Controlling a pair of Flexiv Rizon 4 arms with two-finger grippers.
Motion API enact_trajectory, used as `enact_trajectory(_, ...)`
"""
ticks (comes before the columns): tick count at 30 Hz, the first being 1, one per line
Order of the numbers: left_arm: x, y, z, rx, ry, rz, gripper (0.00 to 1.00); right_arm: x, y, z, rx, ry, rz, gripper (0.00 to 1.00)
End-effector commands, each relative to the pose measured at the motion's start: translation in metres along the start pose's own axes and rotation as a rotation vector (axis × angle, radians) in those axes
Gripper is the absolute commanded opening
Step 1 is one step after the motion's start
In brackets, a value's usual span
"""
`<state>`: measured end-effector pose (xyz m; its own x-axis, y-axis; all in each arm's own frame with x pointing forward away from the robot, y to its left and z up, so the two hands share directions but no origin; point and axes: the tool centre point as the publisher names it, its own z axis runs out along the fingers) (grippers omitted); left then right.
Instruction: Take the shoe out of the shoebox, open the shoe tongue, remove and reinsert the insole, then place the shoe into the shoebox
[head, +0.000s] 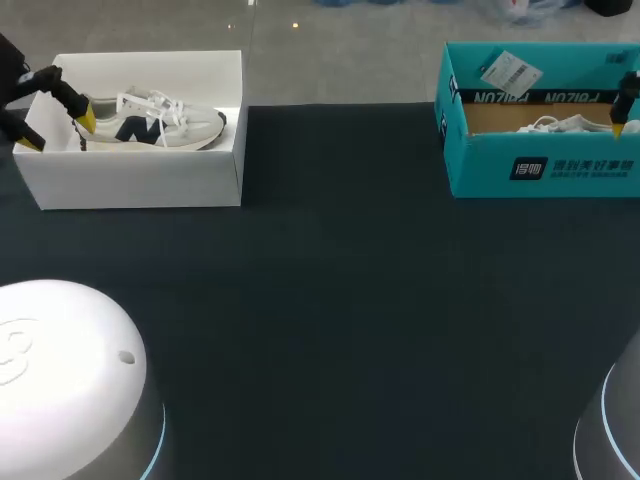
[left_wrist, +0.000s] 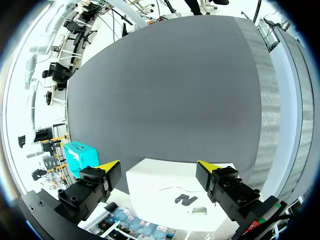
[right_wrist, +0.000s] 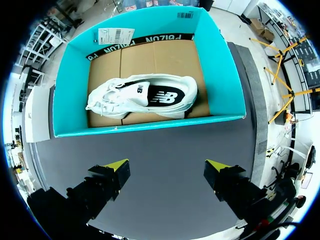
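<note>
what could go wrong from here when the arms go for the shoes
The left gripper hangs open at one end of the white box, close to its wall; lowering could dent or shove the box. The right gripper sits short of the teal box and might clip its near wall reaching for the white shoe.

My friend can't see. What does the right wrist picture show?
A white shoe sits upright in an open teal shoebox on a dark table. The right gripper hangs open short of the box, touching nothing.
</note>
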<state>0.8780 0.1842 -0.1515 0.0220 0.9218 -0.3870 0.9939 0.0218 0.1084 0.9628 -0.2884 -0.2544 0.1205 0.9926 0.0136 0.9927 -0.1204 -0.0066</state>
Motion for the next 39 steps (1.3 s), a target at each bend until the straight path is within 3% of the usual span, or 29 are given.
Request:
enact_trajectory(1,-0.005,0.048,0.005,0.208,0.116,-0.072,1.0,0.0,-0.004,0.0,-0.019,0.001,0.001,1.0)
enact_trajectory(24,-0.005,0.048,0.005,0.208,0.116,-0.072,1.0,0.0,-0.004,0.0,-0.019,0.001,0.001,1.0)
enact_trajectory(29,0.019,0.084,-0.014,0.086,0.171,-0.063,1.0,0.0,-0.004,0.0,-0.019,0.001,0.001,1.0)
enact_trajectory(32,0.035,0.098,-0.017,0.053,0.198,-0.074,1.0,0.0,-0.004,0.0,-0.019,0.001,0.001,1.0)
enact_trajectory(39,0.07,0.133,-0.007,0.097,0.251,-0.046,1.0,0.0,-0.004,0.0,-0.019,0.001,0.001,1.0)
